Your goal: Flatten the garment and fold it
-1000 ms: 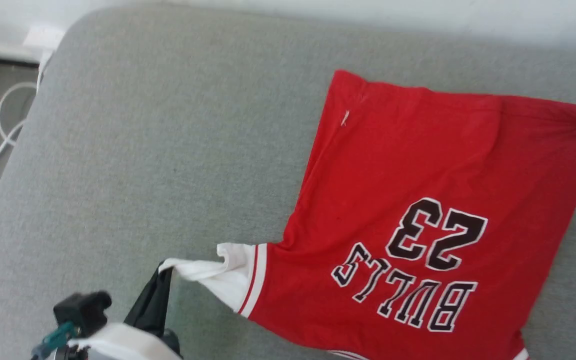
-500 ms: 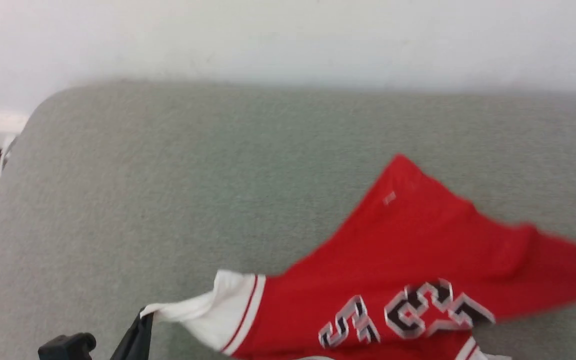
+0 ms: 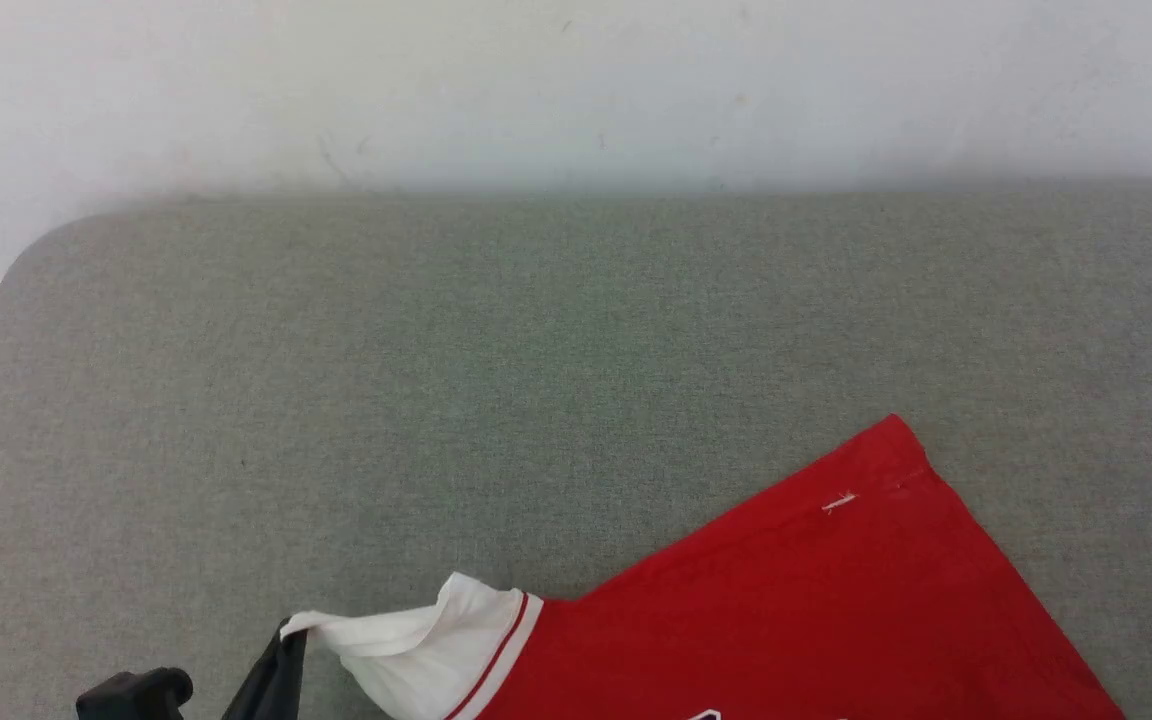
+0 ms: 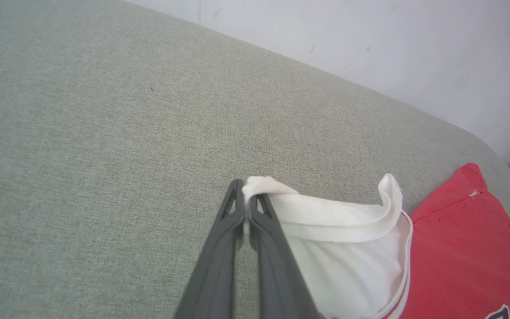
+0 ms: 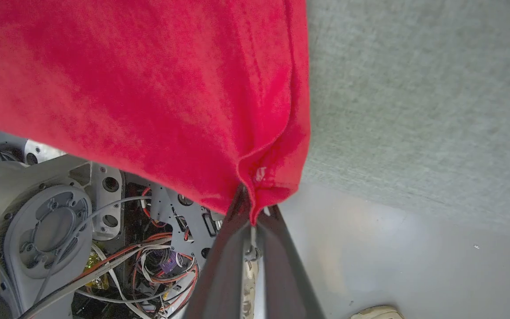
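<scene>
The garment, a red jersey T-shirt with a white sleeve edged in red and white, lies on the grey cushioned surface at the lower right of the head view. My left gripper is shut on the tip of that white sleeve, seen close in the left wrist view, where the left gripper pinches the garment just above the surface. In the right wrist view my right gripper is shut on a red corner of the garment, which hangs off the surface's edge.
A pale wall runs behind the grey surface. Past the surface's edge in the right wrist view are the pale floor and my own base with exposed wiring. Bare grey surface lies left and behind the garment.
The head camera has tilted up, so the wall shows and the lettering has dropped out of frame. The garment's far right corner has been drawn back toward me, leaving one far corner lying on the surface.
</scene>
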Tool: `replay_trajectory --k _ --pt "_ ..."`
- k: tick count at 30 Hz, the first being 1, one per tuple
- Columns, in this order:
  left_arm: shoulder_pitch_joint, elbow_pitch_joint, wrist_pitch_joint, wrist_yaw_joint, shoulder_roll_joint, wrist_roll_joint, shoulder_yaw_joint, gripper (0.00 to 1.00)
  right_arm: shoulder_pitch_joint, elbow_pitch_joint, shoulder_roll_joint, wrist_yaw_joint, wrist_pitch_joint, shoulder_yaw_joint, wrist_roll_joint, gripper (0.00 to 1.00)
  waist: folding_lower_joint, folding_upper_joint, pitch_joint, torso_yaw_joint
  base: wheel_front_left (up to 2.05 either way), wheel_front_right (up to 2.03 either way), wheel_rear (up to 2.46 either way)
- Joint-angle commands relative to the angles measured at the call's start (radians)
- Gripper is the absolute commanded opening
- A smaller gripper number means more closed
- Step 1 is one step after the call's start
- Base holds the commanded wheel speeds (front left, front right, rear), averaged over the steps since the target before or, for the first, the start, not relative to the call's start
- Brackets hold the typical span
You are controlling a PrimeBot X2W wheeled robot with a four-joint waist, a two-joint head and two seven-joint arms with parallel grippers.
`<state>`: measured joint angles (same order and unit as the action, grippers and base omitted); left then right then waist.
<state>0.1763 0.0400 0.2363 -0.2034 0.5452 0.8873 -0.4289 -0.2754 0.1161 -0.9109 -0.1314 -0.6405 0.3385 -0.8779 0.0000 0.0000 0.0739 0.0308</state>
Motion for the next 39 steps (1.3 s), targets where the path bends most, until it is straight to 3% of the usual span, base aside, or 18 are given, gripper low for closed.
replay_trajectory --k 1,2,3,4,12,17,22,29,39 --pt "-0.012 0.0 -0.003 -0.004 0.008 -0.004 -0.001 0.0 -0.007 0.005 0.011 0.001 0.009 -0.013 0.01 0.0 0.0 0.0 0.002 0.002 0.0 0.0 0.0" --pt "-0.013 -0.001 -0.004 -0.004 0.009 -0.004 -0.001 0.0 -0.01 0.007 0.024 0.001 0.014 -0.024 0.019 0.26 0.0 0.0 0.001 0.002 0.0 0.0 0.0" --pt "-0.013 -0.002 -0.004 -0.004 0.009 -0.005 -0.002 0.0 -0.008 0.006 0.031 0.001 0.019 -0.036 0.031 0.78 0.0 0.0 0.0 0.001 0.0 0.0 0.0" --pt "-0.013 -0.003 -0.005 -0.004 0.01 -0.005 -0.003 0.0 -0.004 0.003 0.036 0.001 0.025 -0.05 0.043 1.0 0.0 0.0 -0.002 0.001 0.0 0.0 0.0" --pt "-0.014 -0.004 -0.009 -0.008 0.007 -0.007 -0.012 0.0 0.125 -0.134 0.018 0.001 0.03 -0.189 0.103 1.0 0.0 0.0 -0.015 -0.001 0.0 0.0 0.0" --pt "-0.026 0.004 -0.013 -0.008 0.004 -0.014 -0.021 0.0 0.275 -0.222 0.009 0.001 -0.04 -0.199 0.134 1.0 0.0 0.0 0.001 0.016 0.0 0.0 0.0" --pt "-0.061 0.001 -0.017 0.002 -0.003 -0.025 -0.034 0.0 0.467 -0.211 0.021 0.001 -0.167 -0.079 0.2 1.0 0.0 0.0 0.03 0.047 0.0 0.0 0.0" --pt "-0.112 -0.024 -0.014 0.029 -0.023 -0.038 -0.052 0.0 0.734 -0.061 0.098 0.001 -0.33 0.154 0.239 1.0 0.0 0.0 0.082 0.094 0.0 0.0 0.0" --pt "-0.191 -0.074 -0.005 0.071 -0.062 -0.054 -0.075 0.0 0.89 0.236 0.214 0.001 -0.289 0.323 0.258 1.0 0.0 0.0 0.163 0.148 0.0 0.0 0.0"
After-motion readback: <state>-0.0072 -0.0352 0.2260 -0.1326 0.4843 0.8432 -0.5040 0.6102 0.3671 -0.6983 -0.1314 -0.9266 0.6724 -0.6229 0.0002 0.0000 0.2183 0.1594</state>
